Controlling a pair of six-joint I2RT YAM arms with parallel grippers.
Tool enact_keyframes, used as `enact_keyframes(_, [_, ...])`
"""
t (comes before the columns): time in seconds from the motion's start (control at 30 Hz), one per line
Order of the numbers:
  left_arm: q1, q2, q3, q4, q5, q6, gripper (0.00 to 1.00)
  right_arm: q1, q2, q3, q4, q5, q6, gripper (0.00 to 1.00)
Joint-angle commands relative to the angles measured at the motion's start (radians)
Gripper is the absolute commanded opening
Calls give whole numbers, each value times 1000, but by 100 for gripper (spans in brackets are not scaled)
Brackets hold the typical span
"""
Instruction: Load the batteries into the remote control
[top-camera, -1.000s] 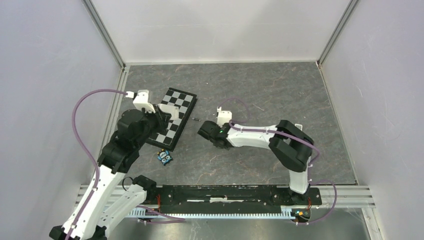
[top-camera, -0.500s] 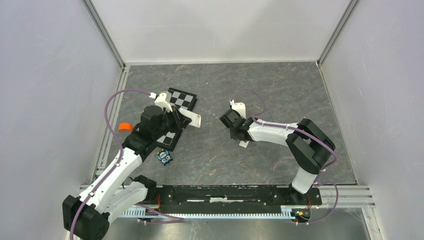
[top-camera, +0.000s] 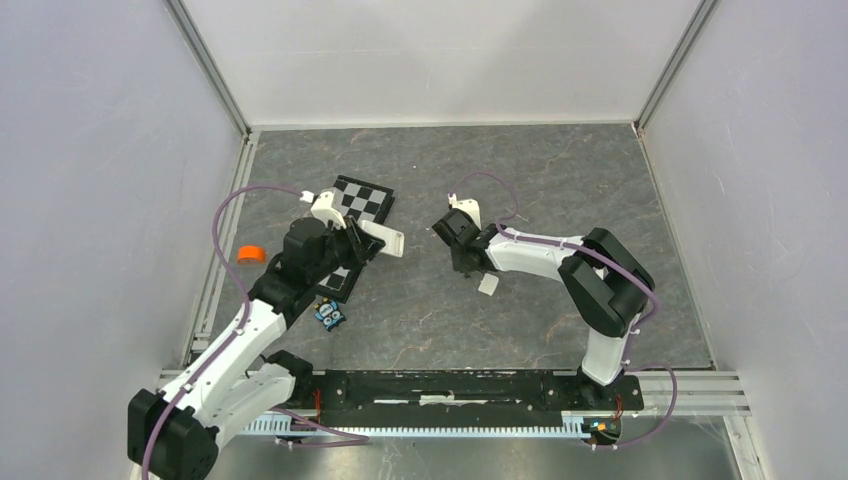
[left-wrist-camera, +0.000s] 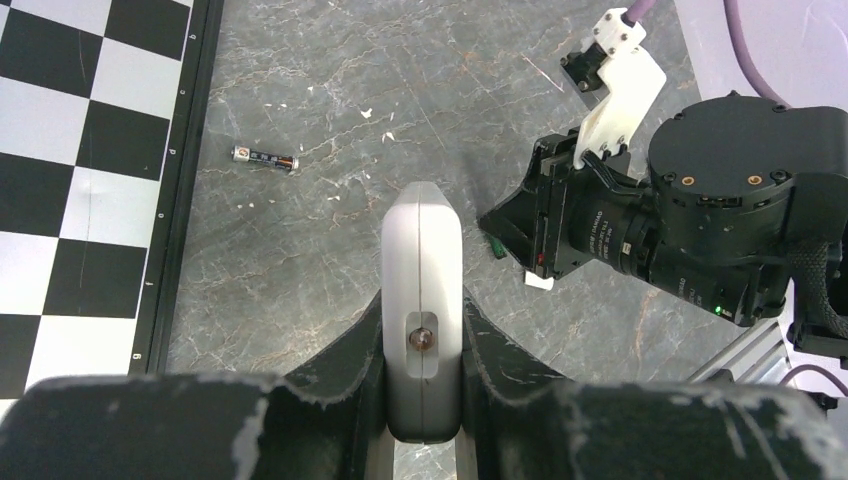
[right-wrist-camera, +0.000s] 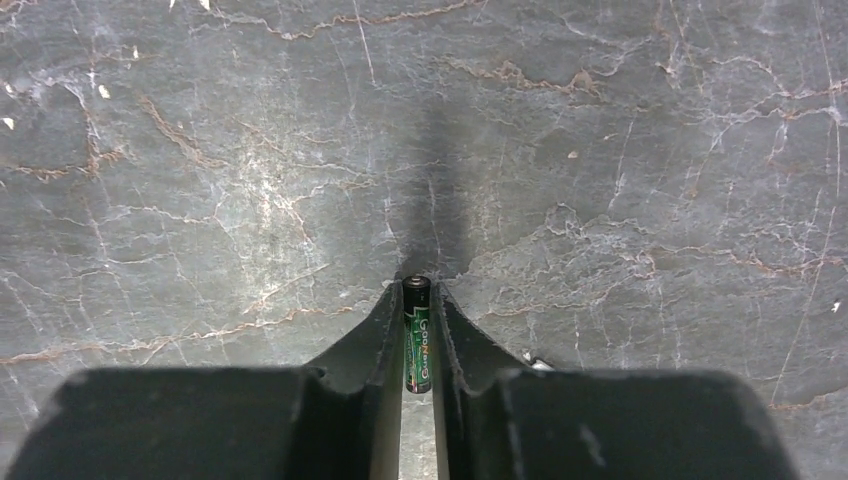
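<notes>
My left gripper (left-wrist-camera: 422, 312) is shut on the remote control (left-wrist-camera: 422, 270), a slim white bar seen edge-on and pointing away from the camera; from above the remote control (top-camera: 385, 238) juts right of the left gripper (top-camera: 358, 243). My right gripper (right-wrist-camera: 417, 292) is shut on a green-and-black battery (right-wrist-camera: 417, 335), held lengthwise between the fingers and pointing down at the table. In the top view the right gripper (top-camera: 468, 264) hangs a short way right of the remote. A second battery (left-wrist-camera: 264, 157) lies loose on the table beside the board's edge.
The black-and-white chessboard (top-camera: 365, 198) lies behind the left gripper. A small white square piece (top-camera: 488, 283) rests on the table under the right forearm. A small blue toy (top-camera: 330, 314) and an orange object (top-camera: 250, 254) sit near the left arm.
The left arm has shifted right over the chessboard and now holds the remote out to the right. The right gripper has shifted right and turned to point down, with the battery in it.
</notes>
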Motion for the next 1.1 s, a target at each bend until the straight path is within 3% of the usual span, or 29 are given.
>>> enact_keyframes(0.0, [2, -40, -3, 62, 4, -25, 2, -6, 75, -28, -117, -50, -26, 12])
enact_keyframes(0.1, [2, -39, -11, 84, 19, -27, 2, -6, 38, -35, -85, -36, -23, 3])
enact_keyframes(0.27, [1, 0, -22, 143, 58, -58, 2, -13, -78, -63, 47, -35, -29, 0])
enact_keyframes(0.5, [2, 87, -70, 494, 147, -221, 2, -47, -354, -131, 240, -39, 30, 0])
enact_keyframes(0.7, [2, 143, -78, 685, 195, -362, 2, -57, -509, -129, 406, -111, 13, 0])
enact_keyframes(0.87, [1, 201, -63, 821, 268, -503, 2, -57, -544, -107, 550, -193, 22, 0])
enact_keyframes(1.07, [2, 230, -80, 933, 257, -603, 2, -57, -541, -92, 640, -251, 46, 0])
